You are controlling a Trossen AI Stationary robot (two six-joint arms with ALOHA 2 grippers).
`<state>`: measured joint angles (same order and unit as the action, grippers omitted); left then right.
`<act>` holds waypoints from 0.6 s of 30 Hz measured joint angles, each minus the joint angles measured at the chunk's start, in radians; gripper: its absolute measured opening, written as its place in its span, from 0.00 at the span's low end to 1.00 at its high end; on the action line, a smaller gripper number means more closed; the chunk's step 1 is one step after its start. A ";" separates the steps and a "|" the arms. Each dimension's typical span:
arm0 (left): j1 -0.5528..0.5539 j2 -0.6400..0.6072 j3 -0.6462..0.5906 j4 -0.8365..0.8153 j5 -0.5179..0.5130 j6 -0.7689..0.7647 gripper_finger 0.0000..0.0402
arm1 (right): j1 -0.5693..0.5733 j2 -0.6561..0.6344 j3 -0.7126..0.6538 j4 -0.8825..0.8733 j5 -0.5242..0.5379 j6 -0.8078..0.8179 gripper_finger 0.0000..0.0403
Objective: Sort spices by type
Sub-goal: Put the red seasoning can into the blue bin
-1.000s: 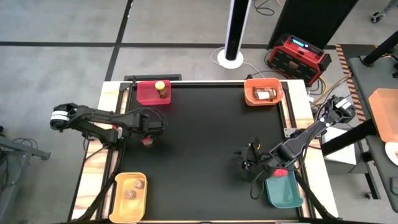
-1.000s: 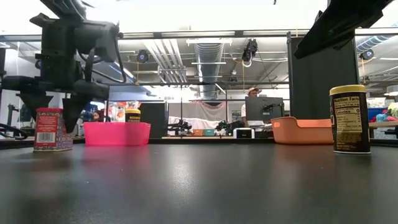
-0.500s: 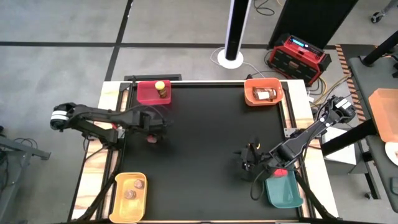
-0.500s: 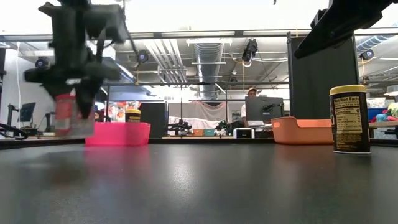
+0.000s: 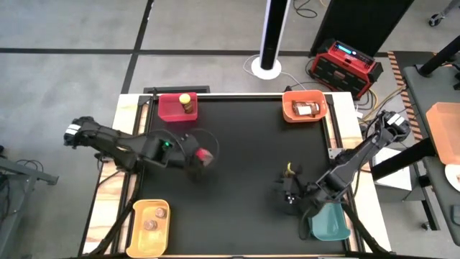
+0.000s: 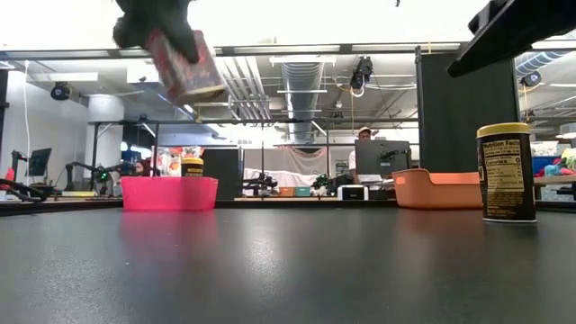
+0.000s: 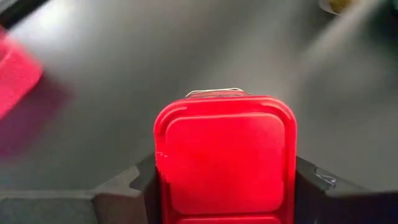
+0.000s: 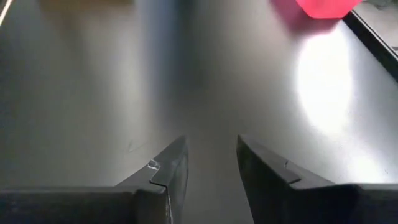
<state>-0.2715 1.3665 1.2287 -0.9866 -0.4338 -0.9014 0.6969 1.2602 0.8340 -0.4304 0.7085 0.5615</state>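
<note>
A red blocky spice container hangs high over the table's left half with my left gripper shut on it; the low view shows the container tilted. A dark jar with a yellow lid stands upright on its base at the right of the table, its lid just beyond my right gripper. My right gripper is open with only bare table between its fingers. My left gripper pinches the red container between its two fingers, which lie against two opposite sides just below the red lid. One finger shows on each side of the lid. The container is lifted clear of the table and tilted.
A pink bin at the far left holds a yellow-lidded jar. An orange bin at the far right holds a brown container. A yellow bin at the near left holds two round brown jars. A teal bin sits at the near right.
My left gripper has picked the red container up off the table near the left edge, lifted it well clear and carried it toward the table's middle, tipping it on the way. My right gripper has drawn back a little toward the near edge.
</note>
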 joint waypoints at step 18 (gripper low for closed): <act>-0.174 0.457 0.289 0.231 -0.104 0.592 0.49 | 0.073 0.058 0.061 0.313 0.103 -0.067 0.43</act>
<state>-0.4454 1.8231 1.5174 -0.7552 -0.5375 -0.3090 0.7696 1.3180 0.8947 -0.1173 0.8113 0.4950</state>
